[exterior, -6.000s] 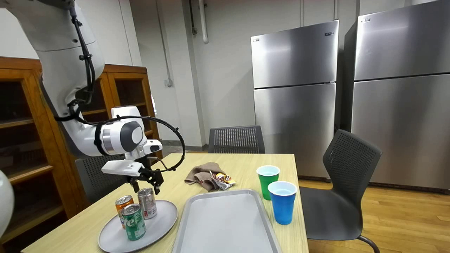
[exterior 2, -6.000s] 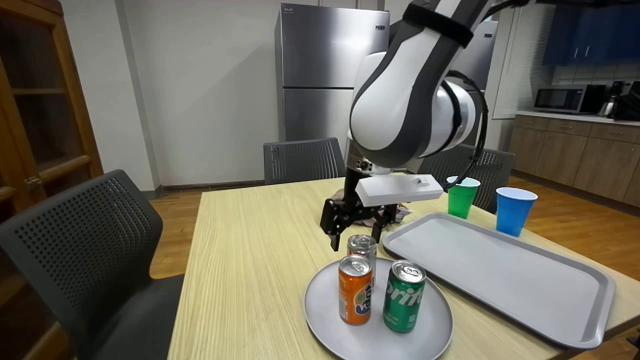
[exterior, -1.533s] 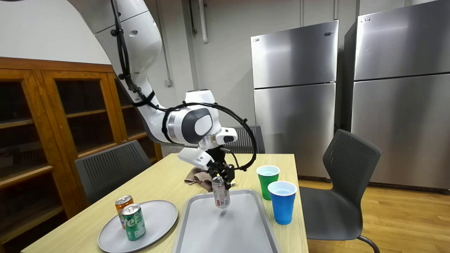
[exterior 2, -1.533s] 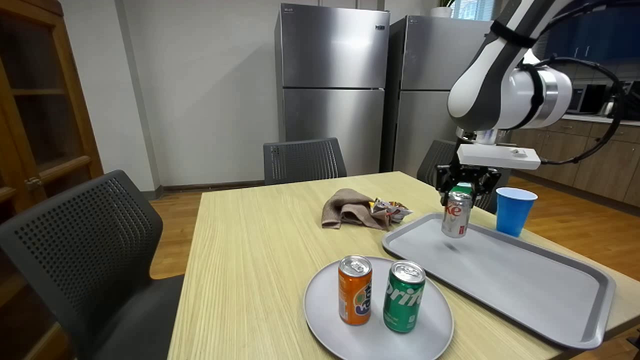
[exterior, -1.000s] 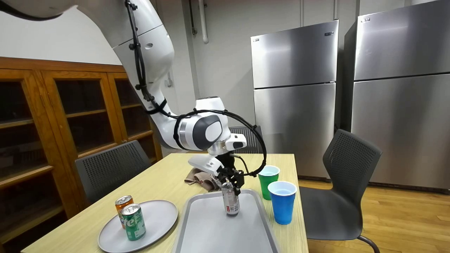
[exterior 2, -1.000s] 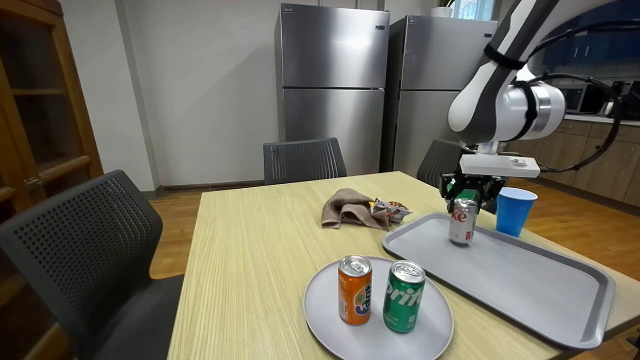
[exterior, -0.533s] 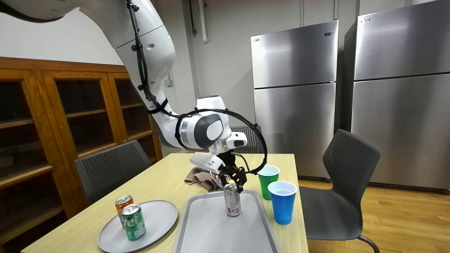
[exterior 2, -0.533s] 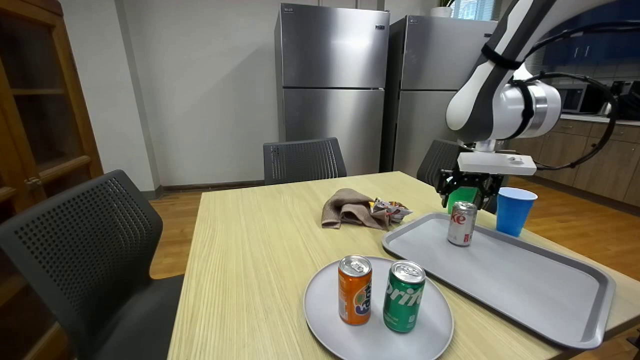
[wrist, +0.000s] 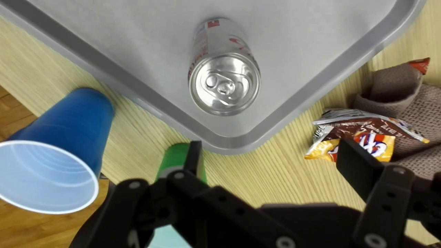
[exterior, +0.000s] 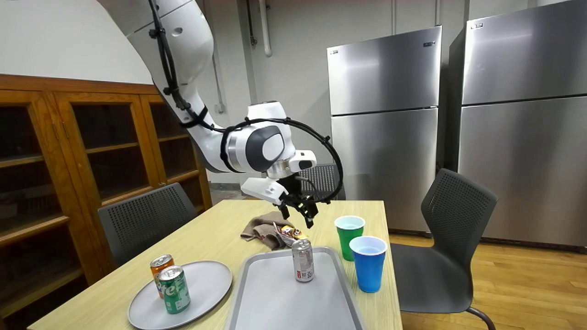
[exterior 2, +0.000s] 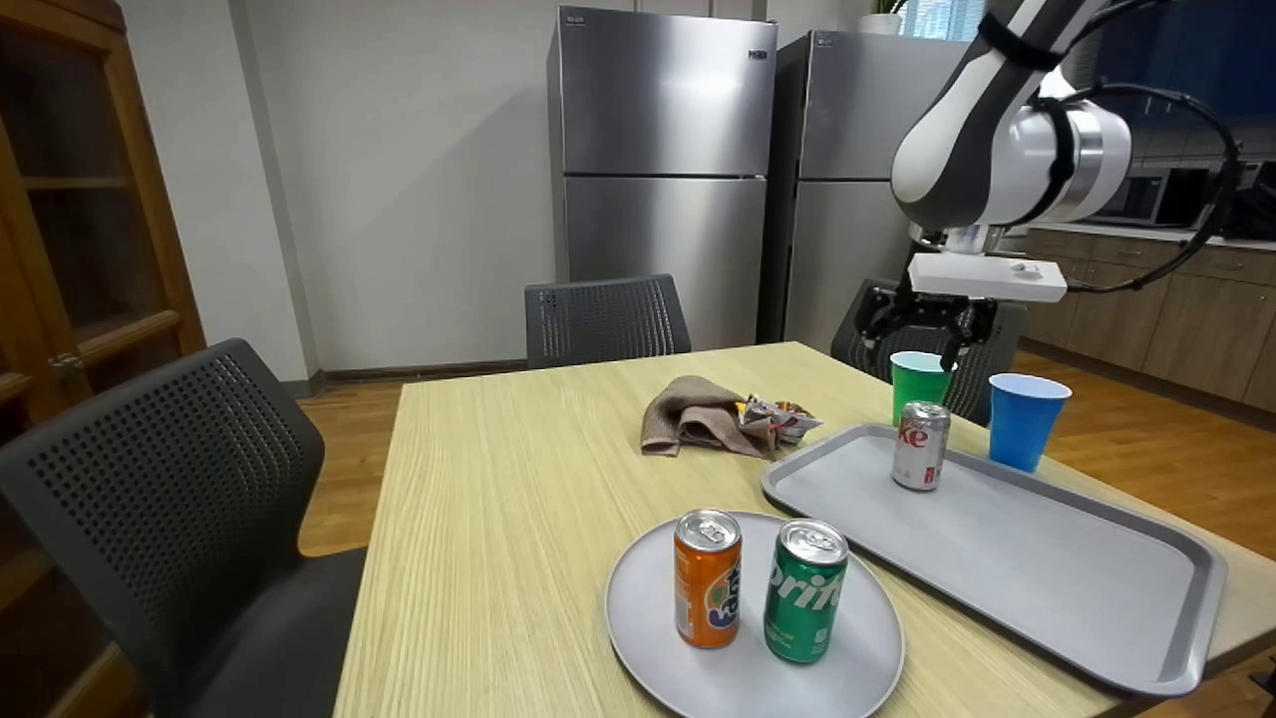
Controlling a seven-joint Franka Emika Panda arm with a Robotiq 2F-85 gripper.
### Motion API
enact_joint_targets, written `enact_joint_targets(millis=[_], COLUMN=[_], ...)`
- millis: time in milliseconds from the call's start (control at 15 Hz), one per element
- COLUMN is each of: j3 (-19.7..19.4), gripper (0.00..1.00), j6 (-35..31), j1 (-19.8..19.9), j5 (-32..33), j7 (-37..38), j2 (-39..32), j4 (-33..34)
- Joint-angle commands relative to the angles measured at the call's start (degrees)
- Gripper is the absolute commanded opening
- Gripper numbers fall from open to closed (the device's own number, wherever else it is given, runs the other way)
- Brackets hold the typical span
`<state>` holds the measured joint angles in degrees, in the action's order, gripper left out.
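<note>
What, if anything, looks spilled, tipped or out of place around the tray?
I see no spill, and the silver can stands upright on the tray. The one untidy spot is on the table beside the tray: the brown cloth lies crumpled, with snack wrappers jumbled against it.

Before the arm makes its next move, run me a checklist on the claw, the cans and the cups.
1. The claw open and holding nothing: ok.
2. The silver can upright on the tray: ok.
3. A gap between the claw and the silver can: ok, it shows in both exterior views.
4. The orange can and green can upright on the plate: ok.
5. The green cup and blue cup upright and off the tray: ok.
6. Whether the silver can is full or empty: cannot tell.
</note>
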<state>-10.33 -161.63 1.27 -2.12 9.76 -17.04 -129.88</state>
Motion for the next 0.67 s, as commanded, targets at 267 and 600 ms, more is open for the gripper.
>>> enact_joint_targets(millis=[267, 600], j3=[3.25, 6.68], gripper=[1.00, 1.00], j6=[3.54, 4.00], j1=[-1.18, -2.45], j5=[1.94, 2.85], j7=[-0.33, -0.72], j2=[11.00, 15.62], j4=[-7.35, -11.23])
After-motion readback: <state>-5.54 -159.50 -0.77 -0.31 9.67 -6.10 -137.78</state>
